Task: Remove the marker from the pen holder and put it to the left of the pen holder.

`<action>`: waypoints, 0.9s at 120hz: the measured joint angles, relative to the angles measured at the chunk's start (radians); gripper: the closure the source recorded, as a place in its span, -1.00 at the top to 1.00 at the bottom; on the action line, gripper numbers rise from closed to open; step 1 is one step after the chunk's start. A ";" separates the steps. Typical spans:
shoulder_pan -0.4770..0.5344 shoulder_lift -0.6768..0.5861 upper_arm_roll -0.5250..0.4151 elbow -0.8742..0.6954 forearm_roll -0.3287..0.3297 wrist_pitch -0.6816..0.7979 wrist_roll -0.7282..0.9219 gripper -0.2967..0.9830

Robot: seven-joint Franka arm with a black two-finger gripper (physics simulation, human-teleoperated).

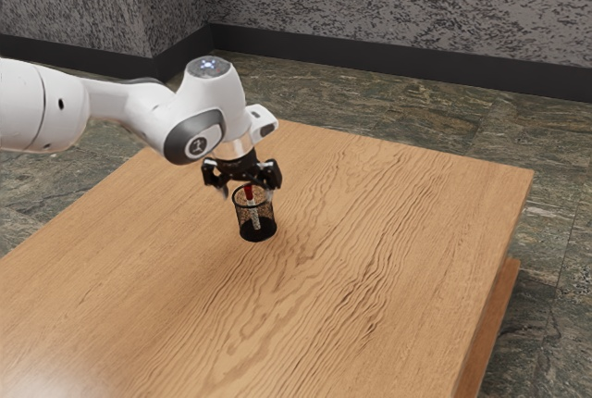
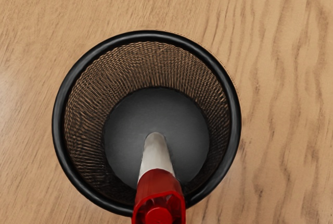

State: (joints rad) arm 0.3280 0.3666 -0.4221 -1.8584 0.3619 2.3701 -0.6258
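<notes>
Exterior view: white Franka arm [image 1: 139, 111] enters at the exterior view's left edge, reaches roughly level toward the exterior view's right, then bends down at the wrist. Hand directed downward over the table, close above the black mesh pen holder [image 1: 256, 217].

Black two-finger gripper [image 1: 248, 193]: fingers spread wide, one on each side of the holder's mouth, a clear gap between each and the marker. Grasp empty.

Red-and-white marker [image 1: 249, 192]: in the pen holder, red end up at the mouth between the spread fingers, white length running down inside. Leans slightly, its upper end toward the exterior view's left. Holder upright on the wooden table [image 1: 398, 222].

Wrist view looks down into the holder and gives its interior: thick, smooth black rim, woven wire wall, solid dark-grey round base. Marker's white part meets the red part within the mouth; the red end, nearest the camera, has a raised round centre inside its edge and covers a stretch of rim.

Exterior view adds the setting: speckled grey wall [image 1: 388, 0], dark baseboard [image 1: 388, 57], mottled stone floor [image 1: 425, 111] around the table. Wood grain runs under the holder in both views.
</notes>
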 joint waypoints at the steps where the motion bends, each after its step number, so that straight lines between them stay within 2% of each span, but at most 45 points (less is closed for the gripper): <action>1: -0.001 0.001 0.000 0.002 0.001 0.000 0.002 0.54; 27: -0.004 0.022 0.004 0.025 0.015 0.002 0.049 0.54; 52: -0.003 0.049 0.003 0.052 0.081 0.003 0.088 0.54; 92: -0.004 0.066 0.002 0.060 0.090 0.006 0.124 0.53; 100: -0.002 0.066 0.002 0.060 0.090 0.006 0.129 0.49; 108: 0.001 0.063 0.001 0.060 0.089 0.006 0.133 0.36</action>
State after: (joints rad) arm 0.3293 0.4297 -0.4211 -1.7982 0.4512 2.3765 -0.4924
